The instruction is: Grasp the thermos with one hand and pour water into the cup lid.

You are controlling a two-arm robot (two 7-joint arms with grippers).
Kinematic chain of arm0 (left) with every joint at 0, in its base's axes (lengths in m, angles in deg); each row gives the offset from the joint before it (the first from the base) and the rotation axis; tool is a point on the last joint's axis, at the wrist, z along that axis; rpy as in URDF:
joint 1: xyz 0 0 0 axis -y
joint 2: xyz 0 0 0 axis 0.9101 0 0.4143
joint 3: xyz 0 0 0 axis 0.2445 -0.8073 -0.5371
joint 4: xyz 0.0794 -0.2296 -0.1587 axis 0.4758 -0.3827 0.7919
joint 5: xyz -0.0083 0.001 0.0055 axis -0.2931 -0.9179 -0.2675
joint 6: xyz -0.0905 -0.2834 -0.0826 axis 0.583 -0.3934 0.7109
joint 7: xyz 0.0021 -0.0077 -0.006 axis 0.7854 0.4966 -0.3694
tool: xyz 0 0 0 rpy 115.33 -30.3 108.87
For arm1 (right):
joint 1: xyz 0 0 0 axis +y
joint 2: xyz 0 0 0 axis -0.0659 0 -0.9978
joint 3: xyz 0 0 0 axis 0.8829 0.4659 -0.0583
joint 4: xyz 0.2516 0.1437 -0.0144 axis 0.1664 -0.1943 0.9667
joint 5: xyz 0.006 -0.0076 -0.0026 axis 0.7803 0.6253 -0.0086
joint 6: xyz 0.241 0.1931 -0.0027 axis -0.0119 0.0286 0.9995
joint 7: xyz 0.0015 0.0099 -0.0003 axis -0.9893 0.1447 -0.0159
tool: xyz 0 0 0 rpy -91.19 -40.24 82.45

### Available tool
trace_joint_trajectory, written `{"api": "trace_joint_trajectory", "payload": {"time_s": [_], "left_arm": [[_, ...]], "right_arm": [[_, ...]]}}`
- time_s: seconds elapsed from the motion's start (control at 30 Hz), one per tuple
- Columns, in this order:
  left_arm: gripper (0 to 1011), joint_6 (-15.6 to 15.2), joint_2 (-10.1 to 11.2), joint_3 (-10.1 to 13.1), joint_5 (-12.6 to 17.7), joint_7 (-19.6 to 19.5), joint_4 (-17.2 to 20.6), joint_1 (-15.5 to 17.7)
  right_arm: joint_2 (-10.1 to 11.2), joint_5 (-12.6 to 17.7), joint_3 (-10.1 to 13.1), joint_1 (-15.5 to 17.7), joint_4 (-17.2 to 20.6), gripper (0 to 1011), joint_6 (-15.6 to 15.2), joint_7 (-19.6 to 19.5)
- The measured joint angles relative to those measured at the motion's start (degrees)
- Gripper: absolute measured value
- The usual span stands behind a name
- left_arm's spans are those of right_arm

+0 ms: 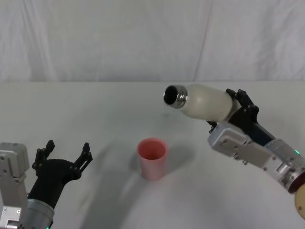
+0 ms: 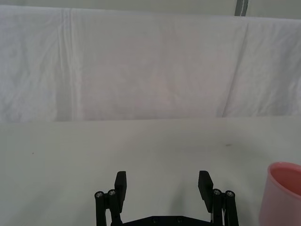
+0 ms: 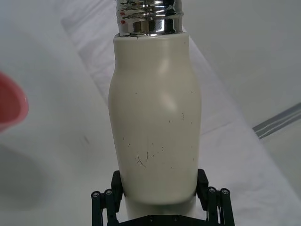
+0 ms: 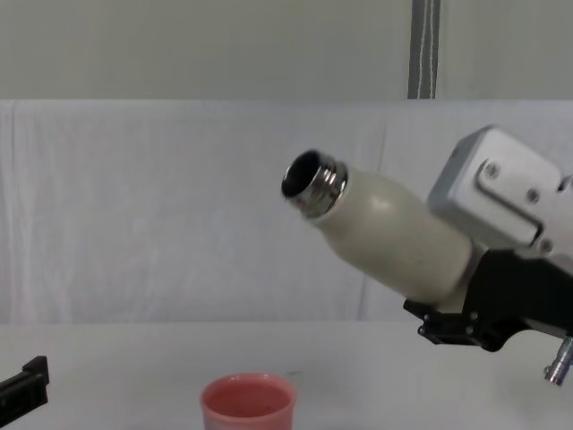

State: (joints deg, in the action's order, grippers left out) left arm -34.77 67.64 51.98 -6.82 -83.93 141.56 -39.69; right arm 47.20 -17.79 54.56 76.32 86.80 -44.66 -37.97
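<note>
Head view: tall cream-white matte thermos [image 1: 205,101], rigid, likely slippery, is clamped low on its body by right gripper [image 1: 237,106]; left gripper [image 1: 66,157] is held open near bench's left front edge.

The head view looks down from above; the chest view looks low across the bare white table [image 4: 107,358]. Both share the small salmon-pink plastic cup [image 1: 152,157] at 6 o'clock.

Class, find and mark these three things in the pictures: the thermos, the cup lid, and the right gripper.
thermos [image 1: 206,101]: head view, middle of its cream body.
cup lid: head view, front of its pink wall.
right gripper [image 3: 161,186]: right wrist view, midway between the fingertips, shut on the bottle's base.
</note>
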Motion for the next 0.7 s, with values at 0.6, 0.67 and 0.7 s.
{"api": "trace_joint_trajectory", "payload": {"time_s": [0.6,0.67,0.7], "left_arm": [[1001,0.0,0.0,0.0,0.0,0.0,0.0,0.0],[1001,0.0,0.0,0.0,0.0,0.0,0.0,0.0],[1001,0.0,0.0,0.0,0.0,0.0,0.0,0.0]], "right_arm": [[-4.2,25.3,8.7,4.2,1.6,955,2.0,5.5],[-4.3,27.6,9.4,4.6,1.8,955,1.9,5.9],[-4.3,29.1,9.7,4.9,1.9,955,1.8,6.2]]}}
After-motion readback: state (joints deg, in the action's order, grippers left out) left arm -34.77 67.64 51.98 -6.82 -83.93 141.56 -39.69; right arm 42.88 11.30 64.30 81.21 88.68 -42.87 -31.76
